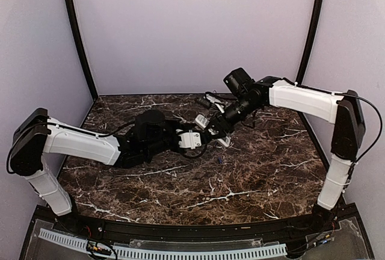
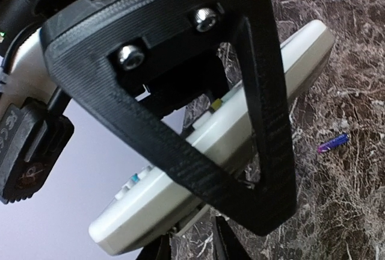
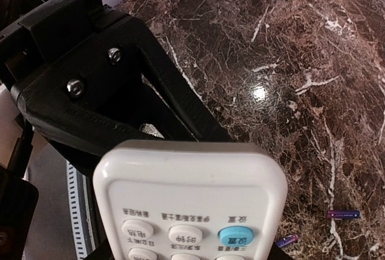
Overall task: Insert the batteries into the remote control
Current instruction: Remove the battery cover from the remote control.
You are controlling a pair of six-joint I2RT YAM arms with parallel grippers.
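Where the two arms meet over the middle of the dark brown, white-veined marble tabletop (image 3: pixel 289 61), the overhead camera makes out little: black fingers cover all but the two ends of the small white oblong plastic remote control (image 3: pixel 189 194). The right wrist camera shows only its rounded end, button face toward the lens, with white buttons under printed characters and one round turquoise button; the rest is cut off at the bottom edge.

The right gripper (image 1: pixel 218 132) is clamped on the remote control, which hangs tilted above the table. The left gripper (image 2: pixel 191 248) shows only its fingertips at the frame's bottom, just beneath the remote control, and I cannot tell whether they grip anything.

Two tiny slim blue-purple cylindrical batteries (image 3: pixel 343 214) (image 3: pixel 287 240) lie loose on the marble, near each other.
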